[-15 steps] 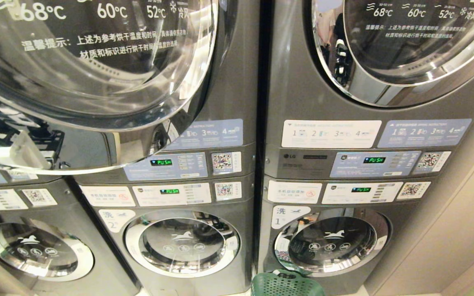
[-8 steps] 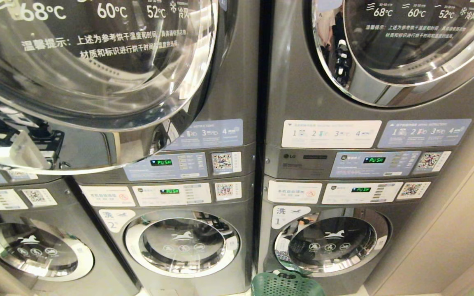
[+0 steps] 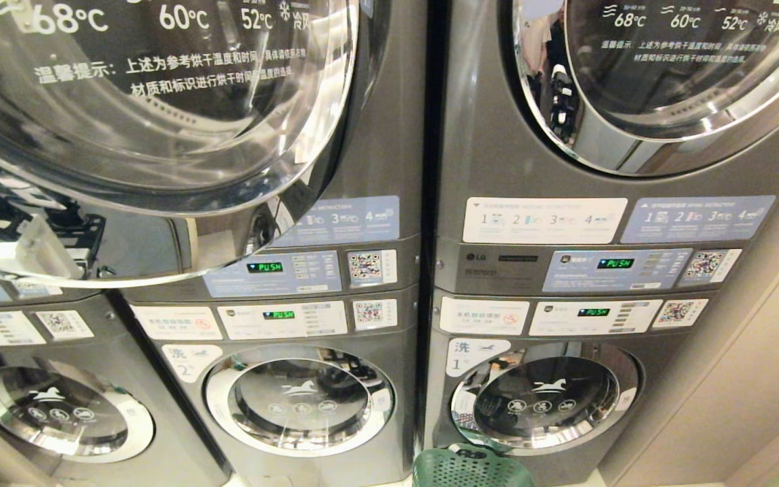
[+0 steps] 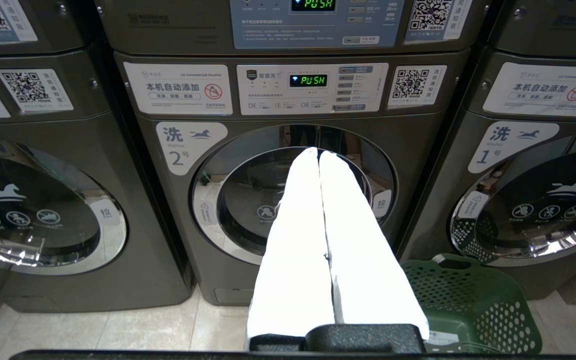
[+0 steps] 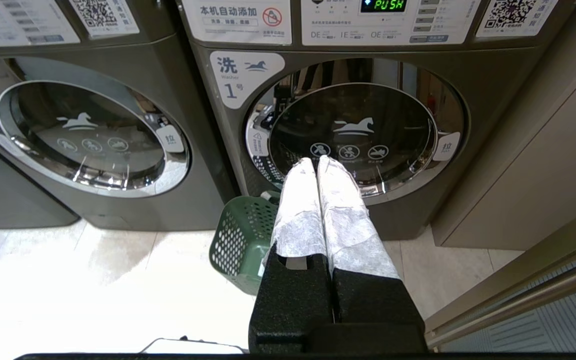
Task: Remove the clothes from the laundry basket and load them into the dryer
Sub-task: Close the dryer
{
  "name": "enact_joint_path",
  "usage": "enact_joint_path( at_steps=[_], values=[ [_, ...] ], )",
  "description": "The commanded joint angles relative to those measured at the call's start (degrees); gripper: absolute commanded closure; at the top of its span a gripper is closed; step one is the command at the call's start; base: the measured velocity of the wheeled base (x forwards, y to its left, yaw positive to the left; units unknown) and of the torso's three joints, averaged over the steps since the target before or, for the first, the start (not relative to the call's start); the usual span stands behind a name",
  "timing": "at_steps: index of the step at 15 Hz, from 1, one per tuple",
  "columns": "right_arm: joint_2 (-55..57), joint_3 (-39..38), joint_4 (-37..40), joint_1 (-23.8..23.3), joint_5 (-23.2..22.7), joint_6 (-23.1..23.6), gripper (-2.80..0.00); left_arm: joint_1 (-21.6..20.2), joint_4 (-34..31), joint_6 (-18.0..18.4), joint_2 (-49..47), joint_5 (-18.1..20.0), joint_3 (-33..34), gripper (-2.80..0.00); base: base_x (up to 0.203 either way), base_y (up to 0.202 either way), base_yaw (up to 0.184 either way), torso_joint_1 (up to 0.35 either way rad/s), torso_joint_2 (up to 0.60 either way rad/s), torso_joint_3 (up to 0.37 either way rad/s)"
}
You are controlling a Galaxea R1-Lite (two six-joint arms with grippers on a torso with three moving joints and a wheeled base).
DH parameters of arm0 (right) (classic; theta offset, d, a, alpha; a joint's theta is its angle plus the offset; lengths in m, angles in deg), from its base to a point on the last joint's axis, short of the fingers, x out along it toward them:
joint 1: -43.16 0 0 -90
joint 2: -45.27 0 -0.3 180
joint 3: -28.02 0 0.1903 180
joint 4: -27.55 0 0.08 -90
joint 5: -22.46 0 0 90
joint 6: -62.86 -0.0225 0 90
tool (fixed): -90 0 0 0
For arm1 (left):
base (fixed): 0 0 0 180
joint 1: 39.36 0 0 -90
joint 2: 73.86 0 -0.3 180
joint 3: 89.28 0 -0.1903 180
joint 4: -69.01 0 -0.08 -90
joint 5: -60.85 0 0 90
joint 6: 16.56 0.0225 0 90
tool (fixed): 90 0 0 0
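Observation:
A green perforated laundry basket (image 3: pixel 470 470) stands on the floor in front of washer number 1 (image 3: pixel 545 399); it also shows in both wrist views (image 4: pixel 468 300) (image 5: pixel 240 240). No clothes show in the part of it I can see. The dryers are the upper machines: the left one's big glass door (image 3: pixel 146 108) swings out toward me, and the right one's door (image 3: pixel 673 74) lies flat against its front. My left gripper (image 4: pixel 318 152) hangs shut and empty before washer number 2 (image 4: pixel 288 200). My right gripper (image 5: pixel 316 161) is shut and empty, just right of the basket. Neither arm shows in the head view.
Grey stacked machines fill the front, with control panels (image 3: pixel 274 270) lit green. A beige wall panel (image 3: pixel 754 379) closes the right side. Pale tiled floor (image 5: pixel 93 280) lies before the washers. A small white object (image 5: pixel 193 345) sits low on the floor near me.

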Motion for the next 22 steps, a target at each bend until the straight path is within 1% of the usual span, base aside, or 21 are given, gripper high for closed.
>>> enact_joint_path(
  at_steps=[1,4,6,7,10,11,12,14,15,17,19,22],
  values=[
    [-1.54,0.0,-0.07,-0.3,-0.07,0.03,0.0,-0.02,0.05,0.02,0.02,-0.04,0.0,0.0,0.0,0.0,0.0,0.0,0.0,0.0],
    [-7.4,0.0,-0.17,-2.29,0.14,0.49,0.0,-0.02,0.0,0.02,0.02,-0.04,0.09,0.0,0.0,0.0,0.0,0.0,0.0,0.0],
    [-11.43,0.05,-0.06,-2.58,0.33,1.0,0.0,-0.02,-0.01,0.02,0.02,-0.04,0.0,0.0,0.0,0.0,0.0,0.0,0.0,0.0],
    [-13.22,0.23,0.1,-2.59,0.26,1.96,0.0,-0.02,-0.01,0.02,0.02,-0.04,0.07,0.0,0.0,0.0,0.0,0.0,0.0,0.0],
    [-14.96,0.13,0.13,-2.51,-0.05,10.16,0.0,-0.02,-0.02,0.02,0.02,-0.04,0.0,0.0,0.0,0.0,0.0,0.0,0.0,0.0],
    [-14.98,0.26,3.47,-2.51,-0.07,12.55,0.0,-0.02,-0.02,0.02,0.02,-0.04,0.0,0.0,0.0,0.0,0.0,0.0,0.0,0.0],
    [-14.85,1.02,5.96,-2.56,-0.03,12.79,0.0,-0.02,-0.02,0.02,0.02,-0.04,0.01,0.0,0.0,0.0,0.0,0.0,0.0,0.0],
    [-14.98,1.14,6.08,-2.51,0.48,9.19,0.0,-0.02,-0.01,0.02,0.02,-0.04,0.0,0.0,0.0,0.0,0.0,0.0,0.0,0.0],
    [-14.99,1.05,6.03,-2.51,0.74,8.47,0.0,-0.02,-0.02,0.02,0.02,-0.04,0.0,0.0,0.0,0.0,0.0,0.0,0.0,0.0],
    [-14.99,1.01,5.9,-2.51,1.07,8.03,0.0,-0.02,0.07,0.02,0.02,-0.04,0.0,0.0,0.0,0.0,0.0,0.0,0.0,0.0],
    [-14.99,0.37,3.62,-2.51,2.07,7.17,0.0,-0.02,-0.01,0.02,0.02,-0.04,0.0,0.0,0.0,0.0,0.0,0.0,0.0,0.0],
    [-14.99,0.33,3.4,-2.51,2.12,7.3,0.0,-0.02,0.07,0.02,0.02,-0.04,0.0,0.0,0.0,0.0,0.0,0.0,0.0,0.0]
  ],
)
